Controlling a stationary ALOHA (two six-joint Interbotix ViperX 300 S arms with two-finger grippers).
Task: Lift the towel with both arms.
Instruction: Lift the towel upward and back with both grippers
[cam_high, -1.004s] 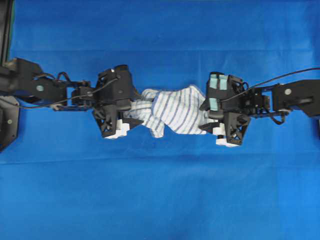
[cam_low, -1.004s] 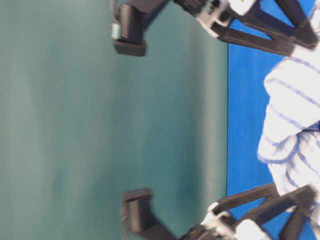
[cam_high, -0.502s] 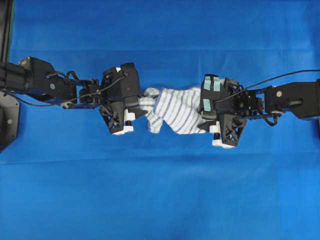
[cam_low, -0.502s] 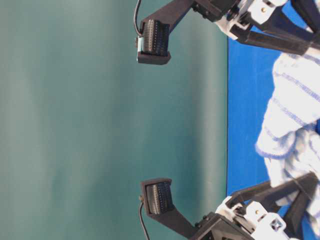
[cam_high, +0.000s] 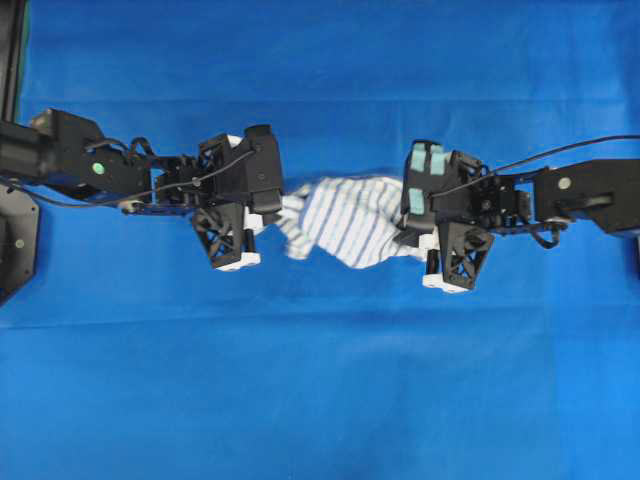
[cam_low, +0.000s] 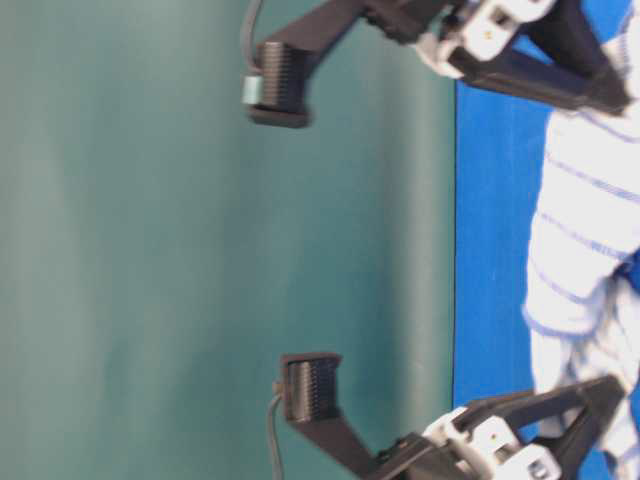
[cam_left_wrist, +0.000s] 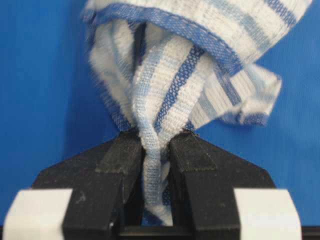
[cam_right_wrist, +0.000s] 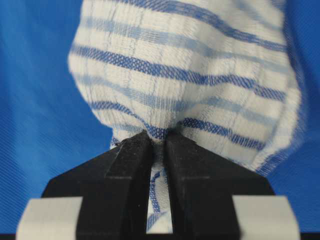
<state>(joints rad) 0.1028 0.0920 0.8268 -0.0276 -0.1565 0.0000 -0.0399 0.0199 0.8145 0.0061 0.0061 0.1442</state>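
The white towel (cam_high: 345, 220) with thin blue stripes hangs bunched between my two grippers at the middle of the overhead view. My left gripper (cam_high: 272, 212) is shut on the towel's left end; in the left wrist view a twisted fold of towel (cam_left_wrist: 200, 50) is pinched between the black fingers of the left gripper (cam_left_wrist: 152, 140). My right gripper (cam_high: 408, 228) is shut on the right end; in the right wrist view the towel (cam_right_wrist: 190, 70) bulges out above the pinching right gripper (cam_right_wrist: 159, 137). The table-level view shows the towel (cam_low: 590, 200) stretched between both sets of fingers.
A plain blue sheet (cam_high: 320, 400) covers the whole table under both arms. A dark stand (cam_high: 15, 240) sits at the left edge. In the table-level view a green backdrop (cam_low: 200, 250) fills the space behind the sheet.
Both grippers went from wide open to shut on the towel's two ends. The towel now looks pulled a little straighter between them, and its left end is blurred.
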